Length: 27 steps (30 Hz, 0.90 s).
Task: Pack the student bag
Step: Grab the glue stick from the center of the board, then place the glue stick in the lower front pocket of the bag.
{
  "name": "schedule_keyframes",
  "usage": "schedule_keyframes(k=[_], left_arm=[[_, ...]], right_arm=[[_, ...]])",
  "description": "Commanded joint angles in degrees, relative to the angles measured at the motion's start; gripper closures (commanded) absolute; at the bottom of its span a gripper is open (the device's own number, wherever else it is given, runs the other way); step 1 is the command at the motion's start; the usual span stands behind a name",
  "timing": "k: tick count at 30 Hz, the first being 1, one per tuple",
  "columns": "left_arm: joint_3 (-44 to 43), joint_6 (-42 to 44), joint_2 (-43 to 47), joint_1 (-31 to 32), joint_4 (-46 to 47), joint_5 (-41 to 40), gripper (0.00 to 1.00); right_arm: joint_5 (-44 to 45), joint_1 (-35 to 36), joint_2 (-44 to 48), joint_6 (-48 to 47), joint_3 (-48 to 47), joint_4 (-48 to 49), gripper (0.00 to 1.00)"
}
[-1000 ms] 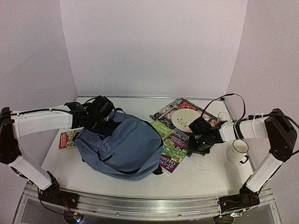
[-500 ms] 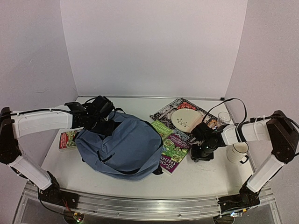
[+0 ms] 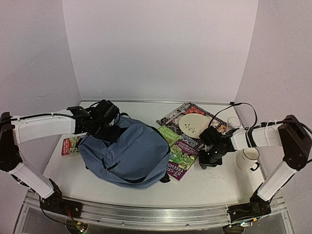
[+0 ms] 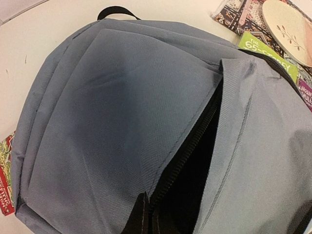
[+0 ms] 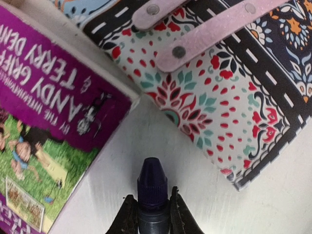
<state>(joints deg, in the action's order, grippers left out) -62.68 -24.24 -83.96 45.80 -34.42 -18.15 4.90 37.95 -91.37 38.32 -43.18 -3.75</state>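
The grey-blue student bag lies in the left middle of the table, its zipper opening gaping dark. My left gripper is at the bag's far end, shut on the zipper edge of the bag; in the left wrist view the gripper shows closed fingertips pinching the fabric. My right gripper is low over the table just right of the books. In the right wrist view the gripper is shut on a small dark bottle with a navy cap.
A purple-and-green book and a green book lie beside the bag. A patterned cover carries a cream plate. A white mug and a glass stand at right. Another book pokes out left of the bag.
My right gripper has moved with the bottle from over the books toward the near side, down to the table beside them. The left arm and the bag have not moved.
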Motion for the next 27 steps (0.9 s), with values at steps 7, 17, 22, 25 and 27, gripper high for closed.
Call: schedule_keyframes(k=[7, 17, 22, 25, 27], left_arm=[[-9.4, 0.6, 3.0, -0.2, -0.7, 9.3, 1.00], [-11.9, -4.8, 0.6, 0.3, -0.7, 17.9, 1.00], [-11.5, -6.1, 0.0, 1.1, -0.4, 20.2, 1.00], [-11.3, -6.7, -0.3, 1.7, 0.2, 20.7, 1.00], [-11.1, -7.2, -0.5, 2.3, 0.8, 20.9, 1.00]], right_arm=[[-4.3, 3.2, 12.5, -2.5, -11.4, -10.2, 0.99], [-10.9, 14.0, 3.7, 0.2, -30.2, -2.0, 0.98], [-17.3, 16.6, -4.5, 0.5, -37.3, 3.5, 0.98], [-19.6, 17.4, -9.0, 0.5, -41.3, 6.5, 0.98], [-21.3, 17.6, -11.7, 1.0, -43.2, 8.6, 0.98]])
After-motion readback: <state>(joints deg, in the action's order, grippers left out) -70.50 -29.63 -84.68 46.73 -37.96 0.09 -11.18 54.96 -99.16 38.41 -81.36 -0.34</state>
